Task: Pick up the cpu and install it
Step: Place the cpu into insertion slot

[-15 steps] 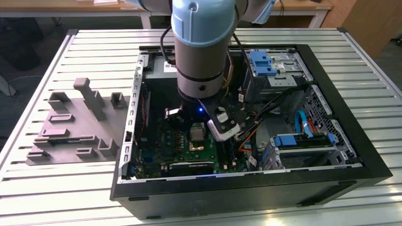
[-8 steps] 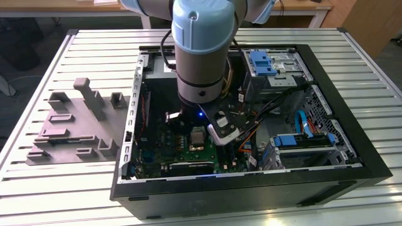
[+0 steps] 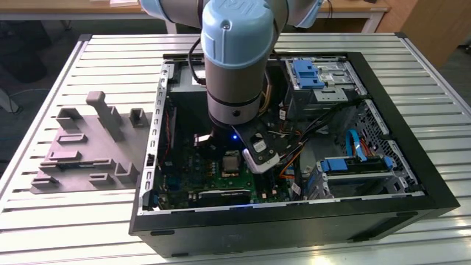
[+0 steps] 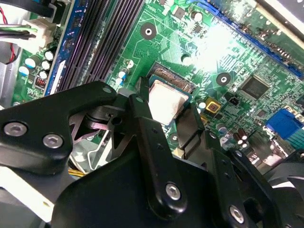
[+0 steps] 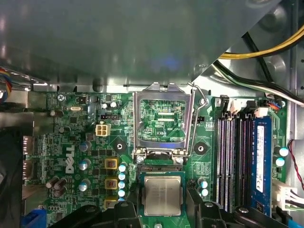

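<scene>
End effector (image 4: 166, 111) is pinched narrow on the cpu (image 5: 162, 194), with fingers (image 4: 142, 123) on two opposite edges to keep the chip flat. I've got it right over the socket (image 5: 159, 167). My guess is it's not seated, because a strip of gold contacts shows past one edge. The load plate (image 5: 161, 121) is flipped up just beyond the socket, so the way in is open. All this is inside the case (image 3: 294, 229) on the surface (image 3: 66, 232).

Silver-topped cpu (image 4: 164, 99) at the socket (image 4: 174, 79) on the green motherboard (image 4: 209, 42); black end effector (image 4: 165, 106) close around it
</scene>
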`<control>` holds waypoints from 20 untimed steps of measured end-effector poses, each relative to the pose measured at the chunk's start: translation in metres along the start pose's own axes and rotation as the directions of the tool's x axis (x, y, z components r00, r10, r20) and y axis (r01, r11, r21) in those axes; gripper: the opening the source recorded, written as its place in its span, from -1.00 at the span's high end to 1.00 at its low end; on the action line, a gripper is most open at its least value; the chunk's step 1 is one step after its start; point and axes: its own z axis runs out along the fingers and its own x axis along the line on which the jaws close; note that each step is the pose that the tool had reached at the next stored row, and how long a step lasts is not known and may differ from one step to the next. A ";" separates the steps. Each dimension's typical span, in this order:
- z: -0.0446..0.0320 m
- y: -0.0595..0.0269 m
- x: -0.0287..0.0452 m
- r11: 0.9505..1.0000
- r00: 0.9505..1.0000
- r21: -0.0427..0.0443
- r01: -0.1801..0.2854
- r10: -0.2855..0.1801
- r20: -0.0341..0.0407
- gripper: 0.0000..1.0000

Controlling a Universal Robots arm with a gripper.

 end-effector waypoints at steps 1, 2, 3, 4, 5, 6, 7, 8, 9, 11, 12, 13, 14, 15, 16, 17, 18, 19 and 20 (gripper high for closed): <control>0.0000 0.0000 0.0001 1.000 1.000 0.002 0.000 0.000 0.000 0.06; 0.0001 -0.0001 0.0003 1.000 1.000 0.003 0.000 0.000 0.000 0.06; 0.0004 -0.0001 0.0004 1.000 1.000 0.003 0.001 -0.001 0.000 0.06; 0.0012 -0.0001 0.0011 1.000 1.000 0.003 0.001 -0.001 0.000 0.06; 0.0023 -0.0001 0.0013 1.000 1.000 0.003 0.001 -0.001 0.000 0.06; 0.0034 -0.0001 0.0012 1.000 1.000 0.003 0.001 -0.001 0.000 0.06; 0.0045 -0.0002 0.0012 1.000 1.000 0.003 0.001 -0.001 0.000 0.06; 0.0052 -0.0002 0.0013 1.000 1.000 0.003 0.001 -0.001 0.000 0.06; 0.0056 -0.0003 0.0013 1.000 1.000 0.003 0.001 -0.001 0.000 0.06; 0.0066 -0.0005 0.0014 1.000 1.000 0.003 0.001 -0.001 0.000 0.06; 0.0070 -0.0006 0.0015 1.000 1.000 0.003 0.001 -0.001 0.000 0.06; 0.0076 -0.0006 0.0016 1.000 1.000 0.003 0.001 -0.001 0.000 0.06; 0.0083 -0.0006 0.0017 1.000 1.000 0.003 0.001 -0.001 0.000 0.06; 0.0091 -0.0006 0.0017 1.000 1.000 0.003 0.001 -0.001 0.000 0.06; 0.0103 -0.0006 0.0017 1.000 1.000 0.003 0.001 -0.001 0.000 0.06; 0.0115 -0.0007 0.0017 1.000 1.000 0.003 0.001 -0.001 0.000 0.06; 0.0124 -0.0007 0.0017 1.000 1.000 0.003 0.001 -0.001 0.000 0.06; 0.0128 -0.0008 0.0017 1.000 1.000 0.003 0.001 -0.001 0.000 0.06; 0.0128 -0.0008 0.0017 1.000 1.000 0.003 0.001 -0.001 0.000 0.06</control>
